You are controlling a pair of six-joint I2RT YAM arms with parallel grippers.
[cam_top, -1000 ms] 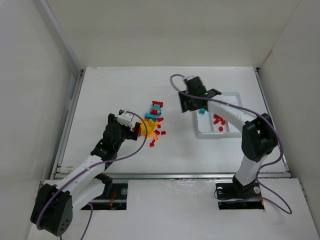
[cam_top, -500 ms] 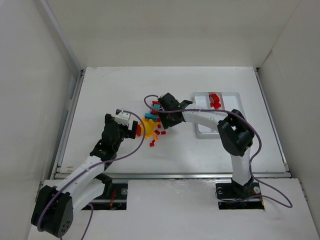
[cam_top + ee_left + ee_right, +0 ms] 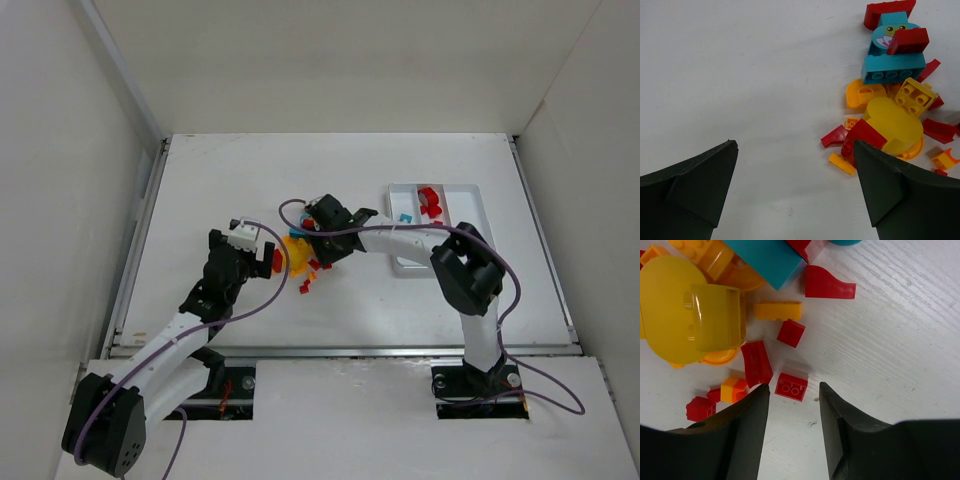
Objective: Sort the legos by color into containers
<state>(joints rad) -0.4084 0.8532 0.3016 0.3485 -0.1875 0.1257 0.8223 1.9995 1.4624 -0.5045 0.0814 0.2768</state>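
Observation:
The loose legos lie in a heap mid-table: red, orange, yellow and teal pieces. My right gripper hangs over the heap's right side. Its jaws are open and narrow, and a small red two-stud brick lies on the table between their tips, untouched. My left gripper waits wide open left of the heap. It is raised over bare table, with a yellow dome piece and a teal block ahead to its right. The containers are one white tray holding red pieces and a teal one.
White walls enclose the table on the left, back and right. My right arm stretches leftward from the tray to the heap and covers the tray's near part. Small red bits lie scattered just in front of the heap.
My right arm has swung left from the tray to the heap and come down, its jaws narrowing around the small red brick. The left arm has hardly moved.

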